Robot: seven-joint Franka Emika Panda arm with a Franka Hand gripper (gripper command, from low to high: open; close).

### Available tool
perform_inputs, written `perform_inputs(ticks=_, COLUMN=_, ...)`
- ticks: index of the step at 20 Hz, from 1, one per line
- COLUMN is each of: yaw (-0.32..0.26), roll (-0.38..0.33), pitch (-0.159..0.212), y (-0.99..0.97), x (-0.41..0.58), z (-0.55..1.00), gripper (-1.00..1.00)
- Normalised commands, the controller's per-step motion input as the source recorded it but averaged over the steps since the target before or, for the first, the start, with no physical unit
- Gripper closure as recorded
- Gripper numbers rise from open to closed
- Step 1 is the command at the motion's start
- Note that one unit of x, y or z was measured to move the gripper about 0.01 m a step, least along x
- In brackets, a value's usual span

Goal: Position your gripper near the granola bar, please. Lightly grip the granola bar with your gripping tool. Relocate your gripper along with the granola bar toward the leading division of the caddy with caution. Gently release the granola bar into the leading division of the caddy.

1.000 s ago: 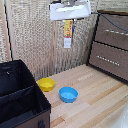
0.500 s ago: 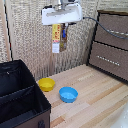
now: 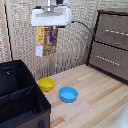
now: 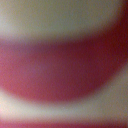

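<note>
Upper centre, the gripper (image 3: pixel 48 29) clamps the hanging granola bar (image 3: pixel 45 40); carrying step, next toward the caddy (image 3: pixel 22 102), lower left.

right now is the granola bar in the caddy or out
Out: the granola bar hangs upright from the gripper, high above the table, up and to the exterior view's right of the caddy.

The white boxy claw (image 3: pixel 50 27), gripping the flat yellow-orange granola bar packet (image 3: pixel 45 40) so that it hangs down, has travelled toward the exterior view's left, nearer above the large black fabric caddy (image 3: pixel 20 95), staying high over the worktop.
</note>
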Motion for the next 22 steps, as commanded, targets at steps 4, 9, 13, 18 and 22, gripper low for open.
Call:
perform_inputs(ticks=4, yaw=-0.010, roll=-0.059, pitch=-0.145, y=0.83, x=-0.246, z=-0.02, gripper=1.00)
perform_inputs(ticks=9, yaw=-0.006, roll=-0.098, pitch=-0.099, y=0.79, x=-0.318, z=-0.02, gripper=1.00)
perform_inputs(ticks=13, yaw=-0.031, roll=-0.148, pitch=-0.002, y=0.77, x=-0.334, z=-0.08, gripper=1.00)
perform_inputs(ticks=18, yaw=-0.131, roll=-0.146, pitch=0.038, y=0.67, x=-0.165, z=-0.15, gripper=1.00)
perform_inputs(ticks=22, yaw=-0.201, roll=-0.121, pitch=0.057, y=0.58, x=-0.106, z=-0.15, gripper=1.00)
